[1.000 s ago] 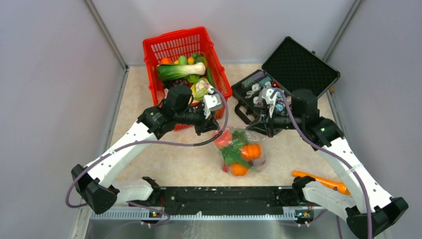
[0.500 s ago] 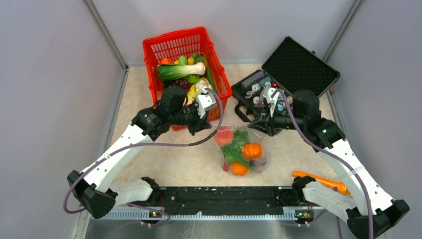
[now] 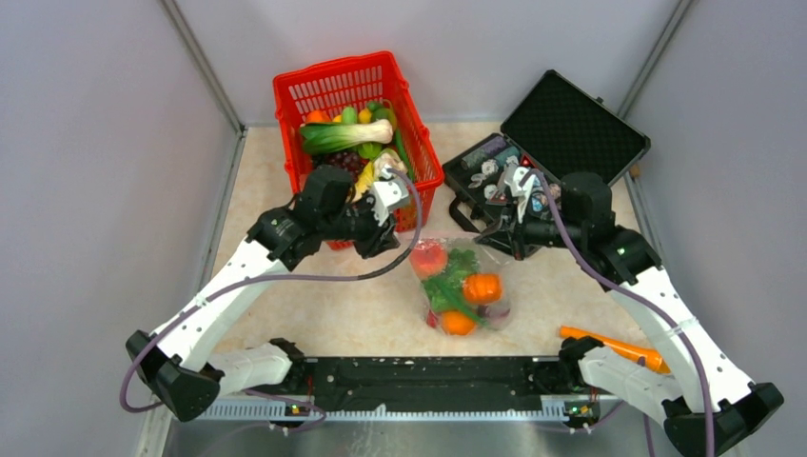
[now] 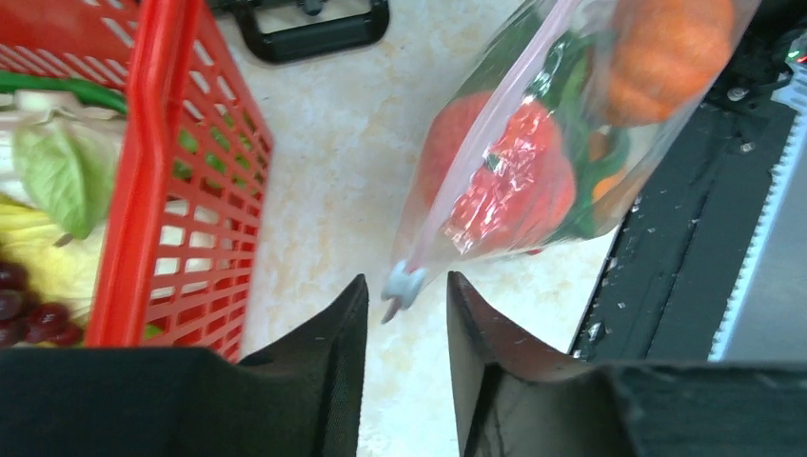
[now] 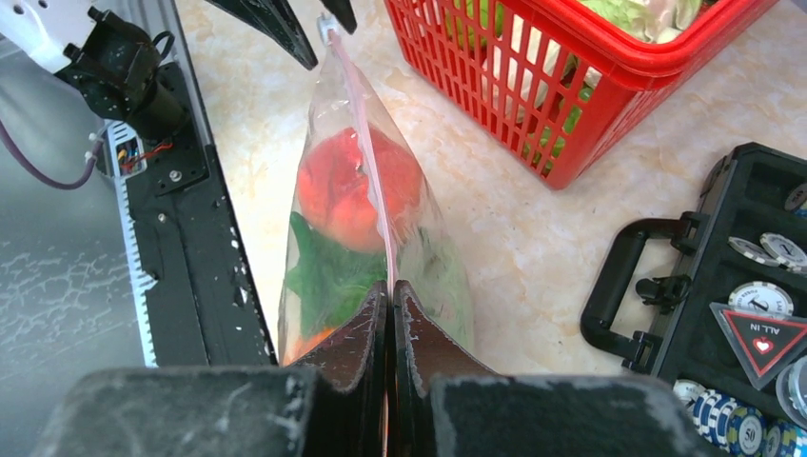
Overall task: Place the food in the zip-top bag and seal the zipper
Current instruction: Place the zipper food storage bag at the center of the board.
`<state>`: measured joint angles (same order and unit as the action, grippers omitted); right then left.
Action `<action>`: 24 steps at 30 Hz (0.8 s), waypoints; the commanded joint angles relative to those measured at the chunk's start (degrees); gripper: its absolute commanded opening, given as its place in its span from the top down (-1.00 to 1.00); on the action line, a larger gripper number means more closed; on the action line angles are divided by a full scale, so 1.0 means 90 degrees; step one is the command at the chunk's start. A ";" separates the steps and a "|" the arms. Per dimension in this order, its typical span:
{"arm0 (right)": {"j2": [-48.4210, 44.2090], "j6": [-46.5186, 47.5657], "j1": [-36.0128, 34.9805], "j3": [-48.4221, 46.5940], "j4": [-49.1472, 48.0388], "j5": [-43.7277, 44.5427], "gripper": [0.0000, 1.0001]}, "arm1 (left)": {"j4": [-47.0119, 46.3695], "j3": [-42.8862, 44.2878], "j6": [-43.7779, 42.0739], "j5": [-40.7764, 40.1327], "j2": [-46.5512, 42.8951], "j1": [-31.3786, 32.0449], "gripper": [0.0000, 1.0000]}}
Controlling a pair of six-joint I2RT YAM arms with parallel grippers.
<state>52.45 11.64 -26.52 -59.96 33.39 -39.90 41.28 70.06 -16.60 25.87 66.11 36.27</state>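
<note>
The clear zip-top bag (image 3: 463, 290) hangs from my right gripper with a red tomato ball (image 3: 428, 259), green lettuce (image 3: 445, 293), a small pumpkin (image 3: 482, 288) and an orange round (image 3: 457, 324) inside. My right gripper (image 3: 487, 241) is shut on the bag's top edge, on the pink zipper (image 5: 366, 171), as the right wrist view (image 5: 391, 286) shows. My left gripper (image 3: 385, 246) is open and empty. The zipper's pale blue slider (image 4: 407, 284) sits at the bag's corner just beyond the left gripper's tips (image 4: 404, 290), not gripped.
A red basket (image 3: 354, 86) with more toy produce stands at the back left, close to my left arm. An open black case (image 3: 561, 133) of chips lies at the back right. An orange carrot-like piece (image 3: 614, 345) lies front right. A black rail (image 3: 428, 373) runs along the near edge.
My left gripper has drawn back to the left, away from the bag's left corner. The right gripper and the bag have stayed in place.
</note>
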 commanded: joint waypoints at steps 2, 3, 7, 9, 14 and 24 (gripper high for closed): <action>-0.0288 -0.0300 -0.0022 0.0049 -0.0597 0.0343 1.00 | -0.0396 -0.0199 0.0225 -0.0613 -0.0382 -0.0146 0.08; -0.0317 -0.0356 -0.0022 0.0088 -0.0667 0.0417 1.00 | -0.0644 -0.0273 0.0349 -0.0643 -0.0462 -0.0145 -0.08; -0.0398 -0.0601 -0.0022 0.0177 -0.0961 0.0846 1.00 | -0.1438 -0.0611 0.0758 -0.0982 -0.0900 -0.0164 -0.56; -0.0440 -0.0738 -0.0022 0.0204 -0.1105 0.1169 1.00 | -0.1912 -0.0840 0.0948 -0.1226 -0.1229 -0.0176 -0.83; -0.0457 -0.1174 -0.0022 0.0218 -0.1639 0.2197 1.00 | -0.2923 -0.1323 0.1400 -0.1637 -0.1951 -0.0199 -0.97; -0.0174 -0.1989 -0.0027 0.0134 -0.1939 0.3622 0.07 | -0.3168 -0.1276 0.2121 -0.2523 -0.1805 -0.0234 -0.97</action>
<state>50.59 -2.63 -26.52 -57.36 18.83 -16.73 16.32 58.50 -1.65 9.02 49.39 34.57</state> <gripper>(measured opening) 0.316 0.985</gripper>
